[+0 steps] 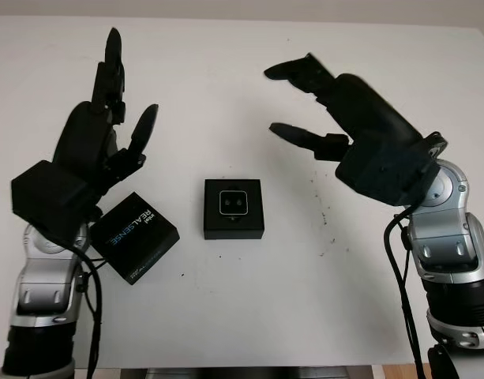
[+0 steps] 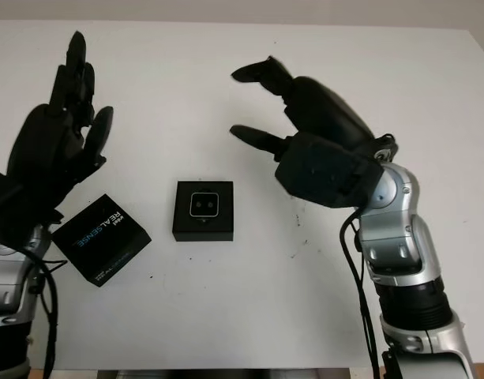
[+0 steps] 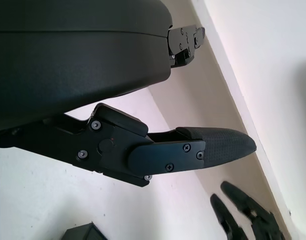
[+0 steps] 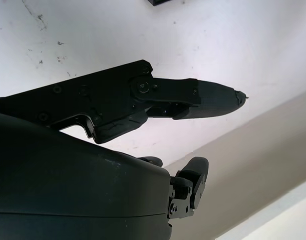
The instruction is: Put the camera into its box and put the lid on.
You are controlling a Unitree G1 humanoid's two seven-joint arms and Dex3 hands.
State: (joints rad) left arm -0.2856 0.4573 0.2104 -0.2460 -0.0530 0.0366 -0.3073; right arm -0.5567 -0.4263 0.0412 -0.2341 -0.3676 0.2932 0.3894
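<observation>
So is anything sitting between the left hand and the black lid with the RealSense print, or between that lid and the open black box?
Nothing visible. The left hand is open, raised above the black RealSense-printed lid. Bare white table separates the lid from the open black box with the camera inside. The right hand is open, raised off to the other side.

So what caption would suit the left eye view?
Both robot hands, left and right, raised open above the camera in its box, the lid beside it.

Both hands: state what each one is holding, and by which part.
Nothing is held. The left hand is open above the lid; the right hand is open above the table, right of the box.
</observation>
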